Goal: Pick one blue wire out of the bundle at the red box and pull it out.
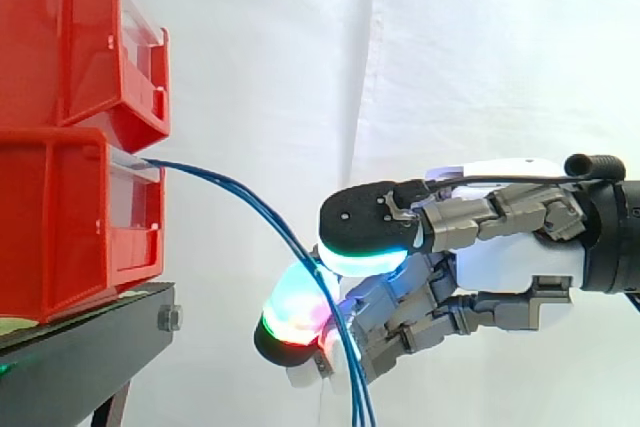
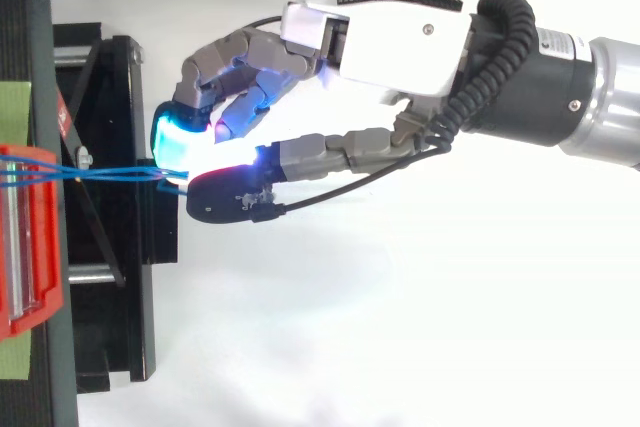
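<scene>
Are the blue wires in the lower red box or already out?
In: the blue wires leave the lower red box at its front, arch down and pass between curled fingers of the hand.

We find open room to the right of the red bins [image 1: 60, 217] and black stand [image 1: 80, 357], before the white curtain [image 1: 450, 47]. Only the blue wires [image 1: 358, 387] cross it, arching from the lower bin down through the hand [image 1: 510, 262].
</scene>
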`<action>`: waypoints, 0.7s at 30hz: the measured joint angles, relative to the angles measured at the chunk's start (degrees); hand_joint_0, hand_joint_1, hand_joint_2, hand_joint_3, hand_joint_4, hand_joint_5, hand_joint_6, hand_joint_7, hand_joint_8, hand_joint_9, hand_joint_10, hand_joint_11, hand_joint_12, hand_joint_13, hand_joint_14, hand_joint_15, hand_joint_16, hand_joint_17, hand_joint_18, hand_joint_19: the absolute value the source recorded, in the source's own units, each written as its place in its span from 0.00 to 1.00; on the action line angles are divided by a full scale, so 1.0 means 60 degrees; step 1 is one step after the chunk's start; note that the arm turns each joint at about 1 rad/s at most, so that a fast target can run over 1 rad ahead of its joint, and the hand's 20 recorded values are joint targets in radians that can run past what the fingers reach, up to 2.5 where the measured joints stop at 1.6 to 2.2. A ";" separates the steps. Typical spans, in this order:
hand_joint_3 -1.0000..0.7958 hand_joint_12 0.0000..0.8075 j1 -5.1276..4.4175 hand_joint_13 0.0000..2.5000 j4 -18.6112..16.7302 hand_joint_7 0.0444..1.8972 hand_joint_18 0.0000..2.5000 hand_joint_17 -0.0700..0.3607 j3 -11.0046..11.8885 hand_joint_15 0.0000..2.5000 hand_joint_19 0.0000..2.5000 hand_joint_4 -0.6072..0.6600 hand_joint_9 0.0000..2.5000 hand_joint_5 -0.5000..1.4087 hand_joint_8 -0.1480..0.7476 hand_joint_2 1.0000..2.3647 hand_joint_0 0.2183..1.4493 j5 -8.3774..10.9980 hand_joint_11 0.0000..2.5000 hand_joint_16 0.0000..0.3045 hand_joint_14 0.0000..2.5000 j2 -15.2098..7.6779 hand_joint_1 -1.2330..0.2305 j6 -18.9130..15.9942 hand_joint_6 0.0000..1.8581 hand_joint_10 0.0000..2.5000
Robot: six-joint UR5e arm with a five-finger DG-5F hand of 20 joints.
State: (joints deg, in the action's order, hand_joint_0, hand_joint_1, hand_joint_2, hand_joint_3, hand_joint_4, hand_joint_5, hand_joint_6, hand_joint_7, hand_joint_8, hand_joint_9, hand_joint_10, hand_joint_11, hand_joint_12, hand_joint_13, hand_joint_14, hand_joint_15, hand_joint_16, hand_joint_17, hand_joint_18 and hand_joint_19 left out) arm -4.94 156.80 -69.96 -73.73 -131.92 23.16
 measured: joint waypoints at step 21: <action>0.38 0.46 -0.0072 0.22 -0.0287 0.45 0.15 0.49 0.0000 0.14 0.20 0.66 0.35 0.19 0.47 0.01 0.27 0.0030 0.21 0.20 0.01 -0.0106 0.36 0.0033 0.39 0.01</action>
State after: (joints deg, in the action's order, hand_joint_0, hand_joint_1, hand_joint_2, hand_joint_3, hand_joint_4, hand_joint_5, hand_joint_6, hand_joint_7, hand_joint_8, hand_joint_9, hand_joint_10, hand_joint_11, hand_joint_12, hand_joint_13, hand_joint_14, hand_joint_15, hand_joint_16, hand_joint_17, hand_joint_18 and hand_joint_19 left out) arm -5.37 155.07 -69.96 -73.56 -132.56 23.36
